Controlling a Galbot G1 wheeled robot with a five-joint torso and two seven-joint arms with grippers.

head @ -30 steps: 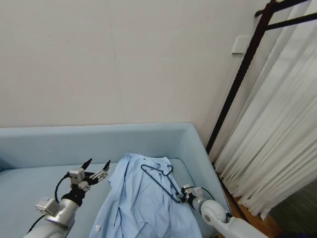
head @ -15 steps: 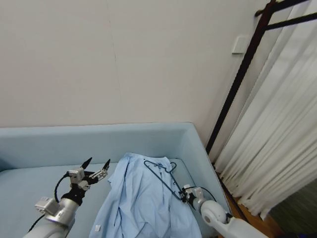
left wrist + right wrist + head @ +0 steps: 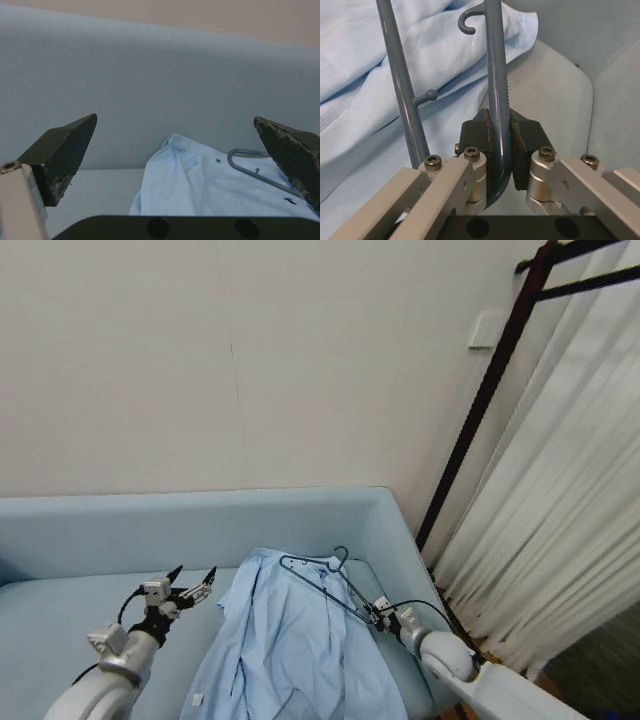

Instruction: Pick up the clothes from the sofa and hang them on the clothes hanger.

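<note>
You face a pale wall [image 3: 250,360]. In front of it a light blue sofa [image 3: 200,520] runs from the left edge to an armrest on the right. To the right of the sofa hangs a white curtain [image 3: 570,520]. A dark rack pole [image 3: 480,400] leans between the curtain and the wall.

A light blue shirt [image 3: 290,640] lies crumpled on the right part of the sofa seat, with its collar toward the backrest. Across its far half sits a dark hanger [image 3: 320,575]. Its hook points toward the backrest and its right near end is tilted down toward your right arm.

Your right gripper [image 3: 378,612] is at the near right of the shirt, beside the armrest. In the right wrist view its two dark pads [image 3: 480,135] are pressed on either side of the hanger's ribbed rod, just above a bend in the wire, so this claw is clamped on the hanger. You cannot tell whether the rest of the hanger touches the cloth.

Your left gripper [image 3: 195,571] hovers over bare seat just left of the shirt, apart from it. Its fingers [image 3: 65,152] are spread wide with nothing between them. In the left wrist view you see the shirt collar and one end of the hanger past them, in front of the backrest
</note>
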